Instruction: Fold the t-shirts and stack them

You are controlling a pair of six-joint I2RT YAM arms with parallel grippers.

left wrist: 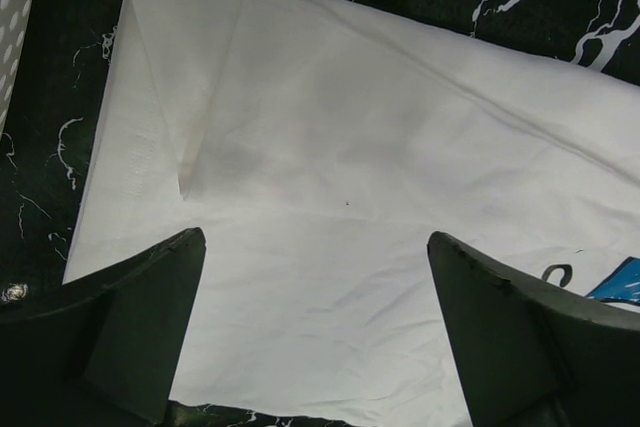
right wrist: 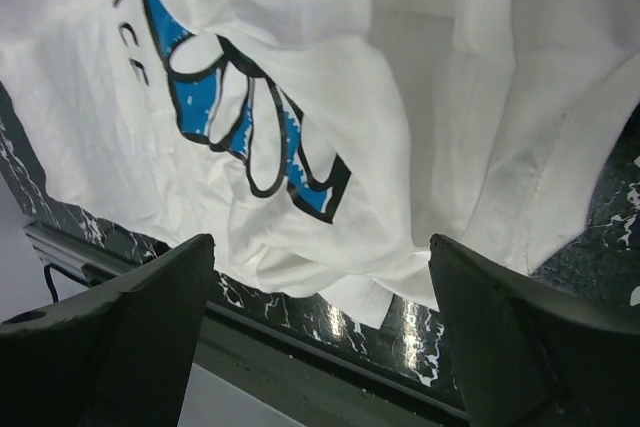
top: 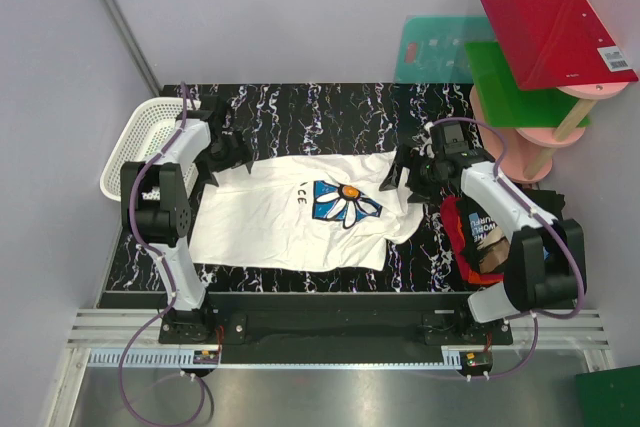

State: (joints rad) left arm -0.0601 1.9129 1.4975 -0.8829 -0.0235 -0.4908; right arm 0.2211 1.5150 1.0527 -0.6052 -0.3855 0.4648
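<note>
Where the black marbled table point(top: 330, 112) spans the 2 arms, 1 white tee point(top: 270, 222) lies spread face up, its blue daisy point(top: 346, 202) with orange centre near the middle.

- White tee, left side: flat, with a corner of the hem point(left wrist: 170, 97) folded in over the body.
- White tee, right side: bunched and creased, the daisy wrinkled in the right wrist view point(right wrist: 250, 117), and the lower edge close to the table's near rim.
- Left gripper point(top: 228, 152): over the tee's far left corner, jaws spread wide, nothing between them. Cloth lies beneath the fingers point(left wrist: 140, 327).
- Right gripper point(top: 408, 175): over the rumpled right edge, jaws spread wide, holding nothing.
- Black tee point(top: 487, 232): heaped at the table's right edge beside the right arm, printed side up, on the red tee point(top: 462, 252).
- Basket point(top: 135, 142): white mesh, at the table's far left corner, apart from the white tee.
</note>
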